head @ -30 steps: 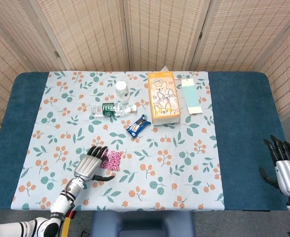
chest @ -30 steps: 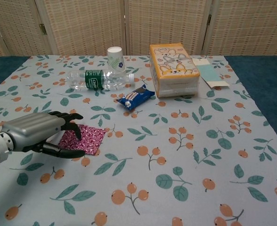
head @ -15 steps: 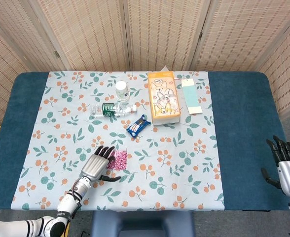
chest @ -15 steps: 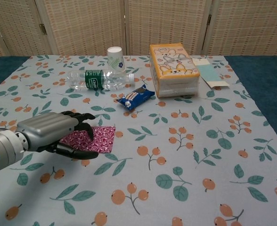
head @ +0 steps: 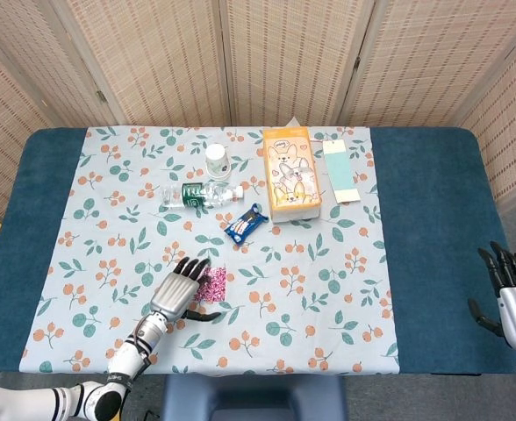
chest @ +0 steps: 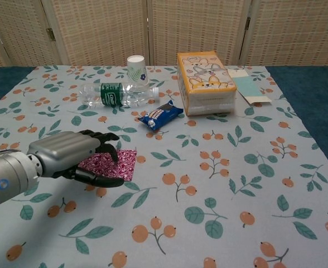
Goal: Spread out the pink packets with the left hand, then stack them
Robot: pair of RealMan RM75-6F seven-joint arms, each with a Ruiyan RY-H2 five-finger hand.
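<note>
Down near the front left of the worktop [chest: 298,95], the pink packets [chest: 116,163] lie flat on the flowered cloth [chest: 220,167]. Over them rests the left hand [chest: 75,153], fingers [chest: 105,146] spread and pressing, gripping nothing. Well apart, off the right edge, the right hand [head: 514,303] hangs with fingers apart, holding nothing.

No legible text on any item.
</note>
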